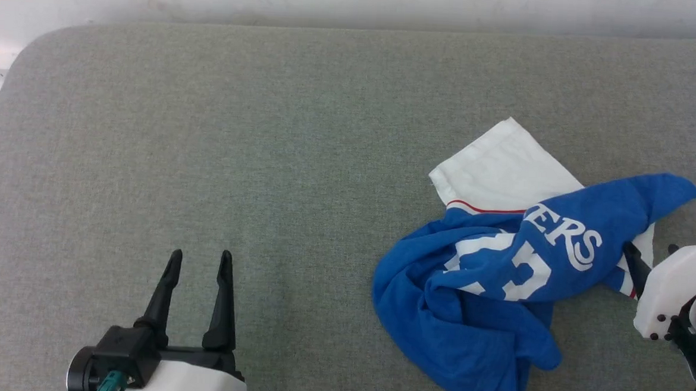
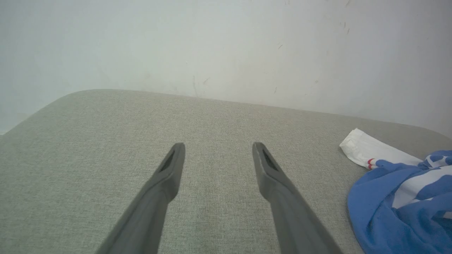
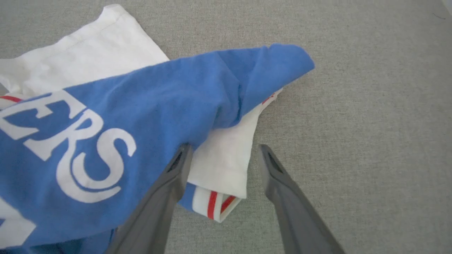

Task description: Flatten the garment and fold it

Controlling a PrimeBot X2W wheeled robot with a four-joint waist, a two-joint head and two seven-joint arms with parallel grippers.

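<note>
Judging by the heap, you are at the very start of the flattening step: the garment (image 1: 478,321) lies crumpled on the right side of the grey counter (image 1: 266,155), with nothing spread and no fold made. One white sleeve (image 1: 504,162) pokes out flat on the far side, and a blue flap is draped across the top.

Your right pincer (image 3: 224,148) sits at the garment's right edge with its jaws apart. One finger touches the underside of the blue flap, a white layer and the red-and-white striped trim (image 3: 215,204) lie between the two, and nothing is clamped. Your left pincer (image 1: 200,254) hovers over bare counter well to the left, jaws also apart and empty.

The next move probably calls for finding a true edge (a hem corner or shoulder, not a bunched mid-panel) for each pincer, then drawing the cloth outward.

The white lettering (image 1: 566,237) reads "ERS", the rest being hidden in the folds. The white number (image 1: 517,270) below it is too crumpled to read.
</note>
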